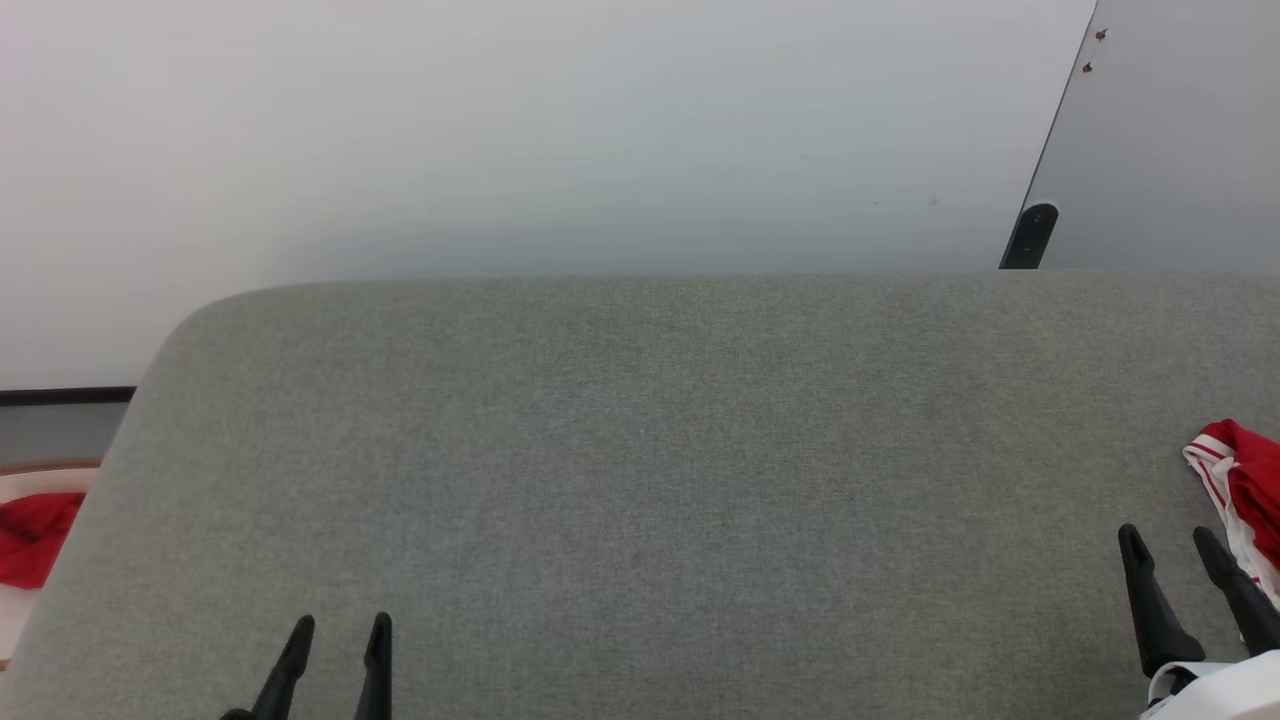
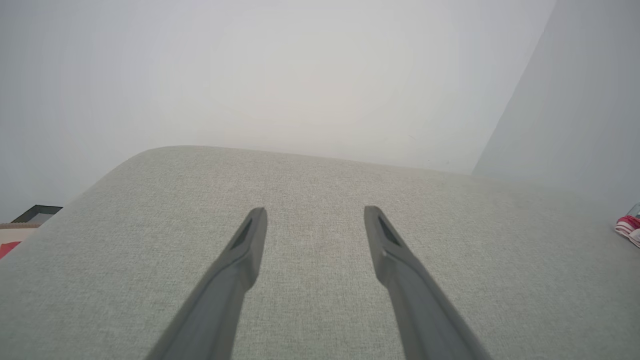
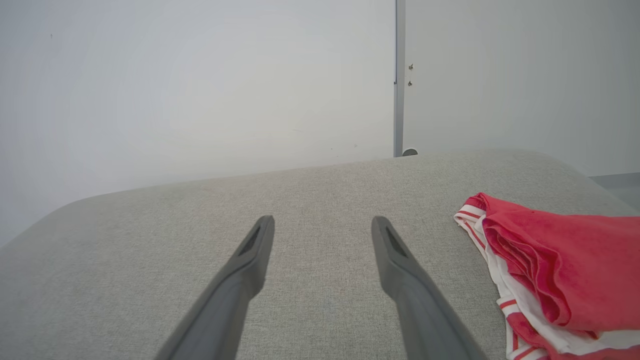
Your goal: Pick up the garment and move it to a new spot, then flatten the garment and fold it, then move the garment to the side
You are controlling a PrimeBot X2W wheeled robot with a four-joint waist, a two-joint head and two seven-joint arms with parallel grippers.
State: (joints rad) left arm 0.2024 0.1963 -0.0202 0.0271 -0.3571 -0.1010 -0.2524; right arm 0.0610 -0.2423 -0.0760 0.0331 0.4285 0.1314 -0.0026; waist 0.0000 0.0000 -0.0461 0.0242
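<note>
Two end effectors point across a grey fabric-covered bench point(image 1: 640, 450). At far left, beyond the bench's edge, a plain red cloth point(image 1: 35, 535) lies on a pale surface. The left end effector point(image 1: 342, 622) has its fingers spread apart, holding nothing. The right end effector point(image 1: 1165, 535) is likewise spread and empty. Just beside it, at the bench's right end, lies the garment point(image 1: 1240, 480), bunched, red with white striped trim.
</note>
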